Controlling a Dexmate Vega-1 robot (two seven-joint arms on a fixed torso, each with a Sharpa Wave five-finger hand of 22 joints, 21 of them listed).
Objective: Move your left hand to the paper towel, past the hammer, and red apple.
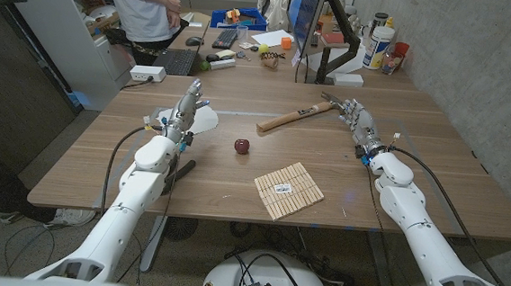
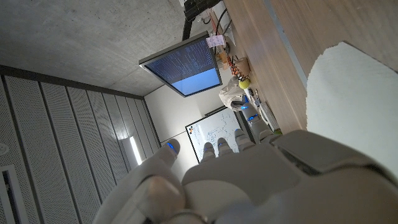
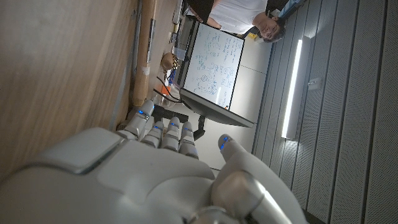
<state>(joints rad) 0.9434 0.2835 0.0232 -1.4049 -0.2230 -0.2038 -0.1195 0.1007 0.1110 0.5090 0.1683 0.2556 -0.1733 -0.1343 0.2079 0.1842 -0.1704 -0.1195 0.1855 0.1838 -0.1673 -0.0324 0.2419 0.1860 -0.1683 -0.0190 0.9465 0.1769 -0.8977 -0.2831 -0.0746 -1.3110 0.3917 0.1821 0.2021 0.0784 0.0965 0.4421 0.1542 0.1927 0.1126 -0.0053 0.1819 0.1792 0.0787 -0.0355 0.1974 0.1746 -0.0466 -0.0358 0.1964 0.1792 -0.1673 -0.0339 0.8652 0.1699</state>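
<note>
The table (image 1: 433, 187) is wood, with a person (image 1: 148, 5) standing beyond its far-left corner at a cluttered desk. The left arm (image 1: 134, 198) comes in from 7 o'clock, the right arm (image 1: 413, 217) from 5 o'clock.

The towel (image 1: 198, 119), white paper, lies at about 10 o'clock from the table's middle; the left wrist view shows it as a white sheet (image 2: 354, 106) just beside the hand. The left hand (image 1: 184, 109) stands over the towel's left part, fingers straight and close together, holding nothing.

The mat (image 1: 288, 189), a square of wooden slats, lies near the front edge at 6 o'clock. The hammer (image 1: 298, 115), wooden-handled, lies at 1 o'clock, its head toward the right hand (image 1: 355, 116). That hand stands just beside the hammer's head, fingers loosely apart and empty.

The apple (image 1: 241, 146), red, sits near the middle, between towel and mat, apart from both.
</note>
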